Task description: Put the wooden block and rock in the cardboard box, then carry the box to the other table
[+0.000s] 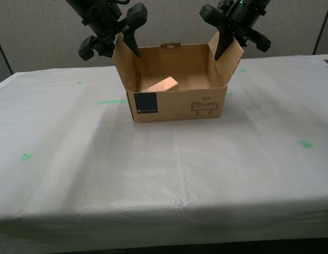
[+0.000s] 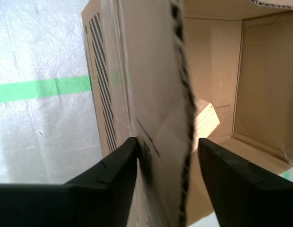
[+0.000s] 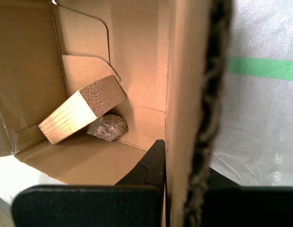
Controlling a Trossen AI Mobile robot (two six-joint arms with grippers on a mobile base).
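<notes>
One smooth light-tan wooden block (image 3: pixel 81 115) lay inside the brown corrugated cardboard box (image 1: pixel 177 104), tilted, its long axis slanting from the box's near-left corner up toward the far right in the exterior view, one end propped on the single rough grey-brown rock (image 3: pixel 107 127). The box sat on the table (image 1: pixel 153 169), draped in wrinkled white cloth. My first claw (image 3: pixel 184 198) and my second claw (image 2: pixel 168 156) each straddled one upright side flap, but whether they clenched it I cannot tell.
</notes>
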